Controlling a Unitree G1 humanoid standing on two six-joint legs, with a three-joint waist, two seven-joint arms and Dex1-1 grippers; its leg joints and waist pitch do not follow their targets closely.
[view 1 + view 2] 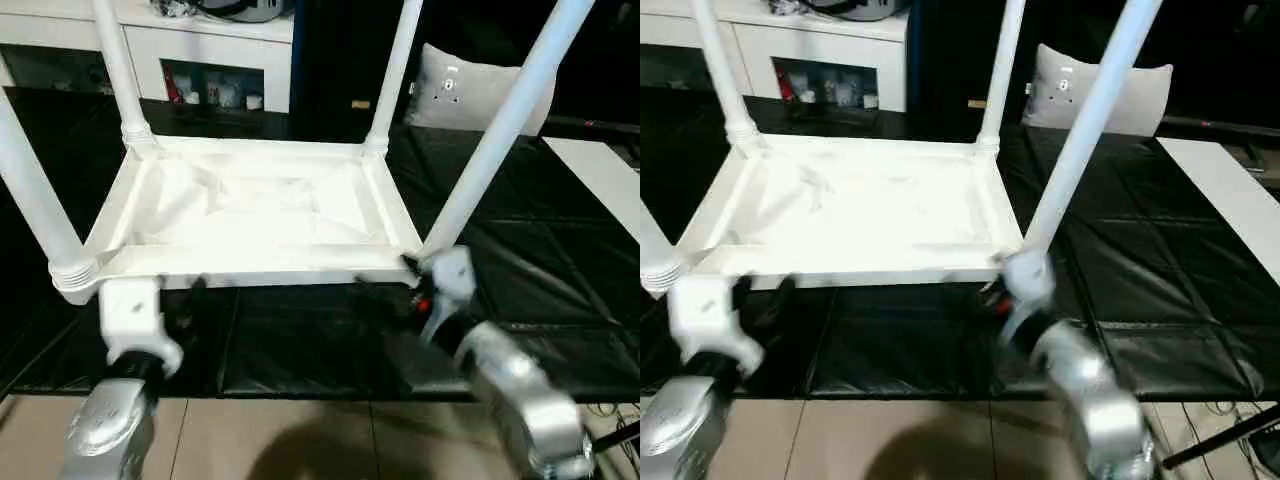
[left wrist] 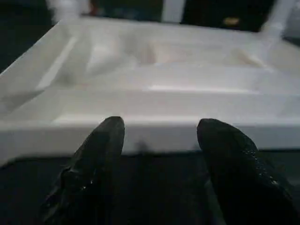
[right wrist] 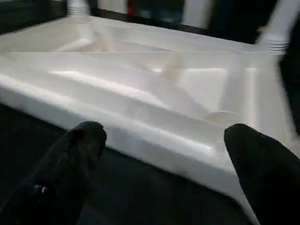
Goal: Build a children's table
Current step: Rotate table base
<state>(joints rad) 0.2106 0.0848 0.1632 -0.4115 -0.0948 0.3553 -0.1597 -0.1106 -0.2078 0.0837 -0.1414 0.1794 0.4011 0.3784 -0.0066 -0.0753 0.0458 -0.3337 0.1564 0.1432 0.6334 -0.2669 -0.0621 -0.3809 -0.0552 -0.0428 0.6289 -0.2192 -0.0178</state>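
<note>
Our white plastic rounded-corner children's table (image 1: 250,215) lies upside down at twelve o'clock, all four legs fitted. Our left hand (image 2: 159,140) and right hand (image 3: 161,154) gape empty beside its near rim. Next, probably, we flip it upright.

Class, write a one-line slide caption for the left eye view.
Upside-down children's table on a black mat, four legs up, with the open left gripper and right gripper near its front edge.

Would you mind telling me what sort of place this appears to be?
Probably an indoor room used as a workspace: a black-covered worktable above beige floor tiles, white cabinets along the far wall, and the children's table lying upside down, legs up.
</note>
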